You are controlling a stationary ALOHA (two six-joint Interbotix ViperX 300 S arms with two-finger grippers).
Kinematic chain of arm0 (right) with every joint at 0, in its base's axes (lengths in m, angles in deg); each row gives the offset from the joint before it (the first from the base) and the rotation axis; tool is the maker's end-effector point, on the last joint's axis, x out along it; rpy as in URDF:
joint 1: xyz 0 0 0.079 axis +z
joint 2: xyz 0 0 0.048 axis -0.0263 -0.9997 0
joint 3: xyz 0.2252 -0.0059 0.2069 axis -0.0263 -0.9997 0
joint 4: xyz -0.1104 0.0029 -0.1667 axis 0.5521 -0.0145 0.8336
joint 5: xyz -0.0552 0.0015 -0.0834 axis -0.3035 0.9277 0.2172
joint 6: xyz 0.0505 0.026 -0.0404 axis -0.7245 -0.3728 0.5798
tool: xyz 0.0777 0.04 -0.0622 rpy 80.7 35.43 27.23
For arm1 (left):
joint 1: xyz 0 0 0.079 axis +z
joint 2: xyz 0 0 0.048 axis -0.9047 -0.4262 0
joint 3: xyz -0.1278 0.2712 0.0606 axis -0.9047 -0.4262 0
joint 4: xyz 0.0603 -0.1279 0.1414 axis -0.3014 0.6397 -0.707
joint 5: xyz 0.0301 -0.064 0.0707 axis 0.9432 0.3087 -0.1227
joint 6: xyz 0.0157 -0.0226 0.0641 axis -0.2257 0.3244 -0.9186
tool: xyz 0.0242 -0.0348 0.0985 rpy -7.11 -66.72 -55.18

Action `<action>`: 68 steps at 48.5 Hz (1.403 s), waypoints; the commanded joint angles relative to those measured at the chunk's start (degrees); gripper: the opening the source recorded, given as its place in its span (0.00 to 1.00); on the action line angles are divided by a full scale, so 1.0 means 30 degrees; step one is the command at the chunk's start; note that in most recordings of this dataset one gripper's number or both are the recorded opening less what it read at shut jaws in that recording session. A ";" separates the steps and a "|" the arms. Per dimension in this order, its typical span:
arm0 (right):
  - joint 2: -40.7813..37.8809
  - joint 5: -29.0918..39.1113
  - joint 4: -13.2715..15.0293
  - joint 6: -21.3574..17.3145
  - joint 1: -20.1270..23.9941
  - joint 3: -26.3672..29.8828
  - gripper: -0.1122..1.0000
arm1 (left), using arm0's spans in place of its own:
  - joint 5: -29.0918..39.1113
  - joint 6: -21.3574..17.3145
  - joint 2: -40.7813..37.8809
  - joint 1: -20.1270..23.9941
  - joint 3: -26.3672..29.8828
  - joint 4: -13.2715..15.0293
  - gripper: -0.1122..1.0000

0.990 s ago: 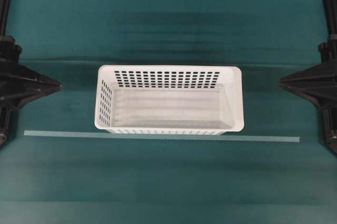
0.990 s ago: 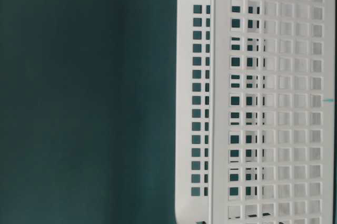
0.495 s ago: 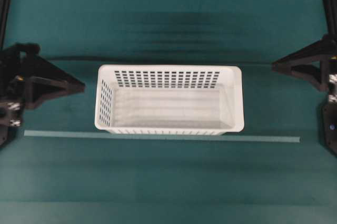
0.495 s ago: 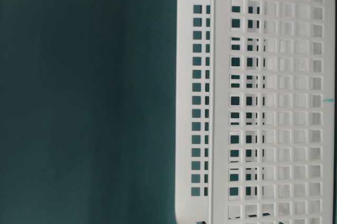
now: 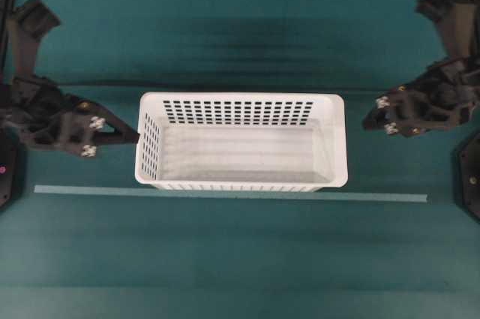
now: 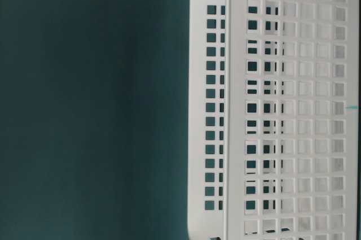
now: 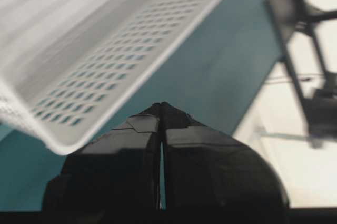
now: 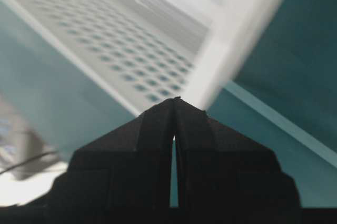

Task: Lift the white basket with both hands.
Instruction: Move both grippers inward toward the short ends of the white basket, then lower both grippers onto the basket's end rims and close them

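From overhead, the white basket [image 5: 241,142] sits on the green table [image 5: 240,259], its near wall along a pale strip [image 5: 375,197]. The left gripper [image 5: 133,137] points at its left end, just beside the rim; the right gripper [image 5: 369,122] stands near the right end, apart from it. At table level, only the basket's slotted wall shows. Each wrist view shows fingers [image 7: 131,139] pressed together, holding nothing.
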 commanded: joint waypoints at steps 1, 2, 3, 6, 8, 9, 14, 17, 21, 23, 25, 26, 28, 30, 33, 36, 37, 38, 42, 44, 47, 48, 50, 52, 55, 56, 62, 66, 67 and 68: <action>-0.1846 0.1348 0.0791 -0.0586 0.0029 0.1201 0.11 | 0.1934 0.0352 -0.1318 0.0439 0.1055 -0.0117 0.08; -0.2139 0.1670 0.1084 -0.0762 0.0088 0.1465 0.11 | 0.2432 0.0410 -0.1553 0.0557 0.1201 -0.0117 0.08; -0.2432 0.1934 0.1348 -0.0879 0.0146 0.1699 0.11 | 0.2959 0.0469 -0.1787 0.0645 0.1377 -0.0146 0.08; -0.3311 0.3076 0.2168 -0.1494 0.0234 0.2520 0.11 | 0.4482 0.0557 -0.2549 0.0850 0.1934 -0.0146 0.08; -0.3809 0.3867 0.2490 -0.1846 0.0234 0.2959 0.11 | 0.5449 0.0557 -0.3047 0.0908 0.2344 -0.0146 0.08; -0.4043 0.4277 0.2578 -0.2051 0.0234 0.3193 0.11 | 0.5889 0.0557 -0.3281 0.0938 0.2549 -0.0146 0.08; -0.5068 0.6152 0.3047 -0.2402 0.0234 0.4102 0.11 | 0.7354 0.0498 -0.4277 0.0996 0.3369 -0.0146 0.08; -0.5508 0.6650 0.3018 -0.2344 0.0264 0.4424 0.11 | 0.7559 0.0381 -0.4629 0.1025 0.3691 -0.0205 0.08; -0.5771 0.6445 0.3018 -0.2373 0.0498 0.4541 0.11 | 0.7559 0.0322 -0.4775 0.1025 0.3750 -0.0205 0.08; -0.5771 0.6152 0.3047 -0.2373 0.0645 0.4512 0.11 | 0.7529 0.0234 -0.4746 0.1025 0.3691 -0.0205 0.08; -0.5771 0.5742 0.3047 -0.2402 0.0791 0.4424 0.11 | 0.7529 0.0205 -0.4688 0.1025 0.3604 -0.0234 0.08; -0.5742 0.5537 0.3018 -0.2432 0.0850 0.4395 0.11 | 0.7500 0.0176 -0.4600 0.1025 0.3574 -0.0205 0.09; -0.5742 0.5156 0.3018 -0.2490 0.0967 0.4336 0.13 | 0.7412 0.0146 -0.4482 0.0996 0.3428 -0.0205 0.09; -0.5684 0.4746 0.3018 -0.2490 0.1084 0.4277 0.15 | 0.7266 0.0146 -0.4336 0.0967 0.3281 -0.0205 0.11; -0.5654 0.4277 0.2959 -0.2578 0.1172 0.4219 0.19 | 0.6826 0.0117 -0.4043 0.0908 0.2988 -0.0205 0.13; -0.5713 0.3984 0.2930 -0.2725 0.1201 0.4102 0.29 | 0.6387 0.0088 -0.3779 0.0850 0.2725 -0.0205 0.17; -0.5713 0.3896 0.2900 -0.2842 0.1201 0.4072 0.33 | 0.6270 0.0117 -0.3721 0.0850 0.2666 -0.0205 0.19; -0.5742 0.3809 0.2900 -0.3018 0.1201 0.4043 0.37 | 0.6182 0.0117 -0.3633 0.0820 0.2578 -0.0205 0.21; -0.5771 0.3779 0.2900 -0.3545 0.1201 0.3896 0.55 | 0.6123 0.0146 -0.3369 0.0850 0.2344 -0.0205 0.34; -0.5801 0.3750 0.2959 -0.3809 0.1201 0.3779 0.65 | 0.6123 0.0176 -0.3281 0.0820 0.2256 -0.0205 0.44; -0.5859 0.3721 0.2988 -0.4072 0.1201 0.3604 0.79 | 0.6064 0.0234 -0.3223 0.0791 0.2139 -0.0205 0.61; -0.5859 0.3691 0.2988 -0.4160 0.1201 0.3545 0.83 | 0.6035 0.0264 -0.3223 0.0791 0.2139 -0.0205 0.66; -0.5889 0.3633 0.3018 -0.4307 0.1201 0.3428 0.89 | 0.6006 0.0293 -0.3252 0.0791 0.2109 -0.0205 0.77; -0.5918 0.3574 0.3018 -0.4541 0.1201 0.3281 0.93 | 0.5947 0.0264 -0.3340 0.0791 0.2109 -0.0205 0.87; -0.5977 0.3340 0.3018 -0.4893 0.1201 0.3164 0.93 | 0.5742 0.0264 -0.3398 0.0820 0.2080 -0.0234 0.96; -0.6006 0.3281 0.3018 -0.5039 0.1201 0.3135 0.93 | 0.5654 0.0264 -0.3457 0.0879 0.2051 -0.0205 0.98; -0.6182 0.2725 0.3018 -0.5977 0.1201 0.3164 0.93 | 0.5186 0.0293 -0.3838 0.1025 0.1758 -0.0205 0.95; -0.6445 0.2490 0.3018 -0.6621 0.1260 0.3193 0.93 | 0.4863 0.0322 -0.4160 0.1113 0.1523 -0.0205 0.96; -0.6504 0.2461 0.3018 -0.6738 0.1260 0.3164 0.93 | 0.4775 0.0352 -0.4277 0.1113 0.1436 -0.0205 0.96; -0.6592 0.2461 0.3018 -0.6885 0.1260 0.3135 0.93 | 0.4688 0.0352 -0.4365 0.1113 0.1377 -0.0234 0.96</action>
